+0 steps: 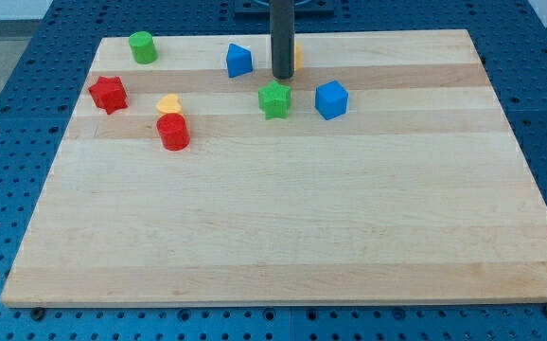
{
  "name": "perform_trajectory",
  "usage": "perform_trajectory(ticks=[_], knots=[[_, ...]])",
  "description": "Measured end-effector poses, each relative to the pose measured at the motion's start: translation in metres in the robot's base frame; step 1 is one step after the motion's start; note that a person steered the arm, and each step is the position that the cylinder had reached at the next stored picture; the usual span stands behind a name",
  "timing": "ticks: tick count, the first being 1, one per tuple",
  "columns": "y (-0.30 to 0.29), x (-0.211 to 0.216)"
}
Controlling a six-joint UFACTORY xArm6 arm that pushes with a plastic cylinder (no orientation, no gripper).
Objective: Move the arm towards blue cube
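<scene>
Blue pegboard surrounds a pale wooden tabletop (283, 218) that fills most of the view. My tip (281, 77) rests on the wood near the view's top edge, at the lower end of a straight dark rod; the arm carries no gripper, so nothing is clenched or grasped, and the tip touches no block.

The blue cube (331, 99) sits a little toward the view's right of my tip and slightly below it, near but clearly apart. A green star-shaped block (274, 99) lies just below my tip, close to it with a sliver of wood between. The cube and the green star stand side by side, with a small gap between them.

A second blue block (238, 61), wedge-like in shape, sits just to the view's left of the rod. An orange block (297, 55) peeks out from behind the rod on its right side; its shape is mostly hidden.

Farther toward the view's left of my tip are a green cylinder (142, 46), a red star-shaped block (108, 93), a red cylinder (173, 132) and a small yellow block (168, 102) touching or almost touching the red cylinder's upper side.
</scene>
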State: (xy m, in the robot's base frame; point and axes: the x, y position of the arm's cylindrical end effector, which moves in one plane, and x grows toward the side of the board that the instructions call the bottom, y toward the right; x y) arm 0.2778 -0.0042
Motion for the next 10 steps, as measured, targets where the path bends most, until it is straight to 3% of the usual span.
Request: perform_trajectory(ticks=[3, 7, 8, 10], knots=[[0.000, -0.024], [0.016, 0.011], [0.063, 0.011], [0.222, 0.035]])
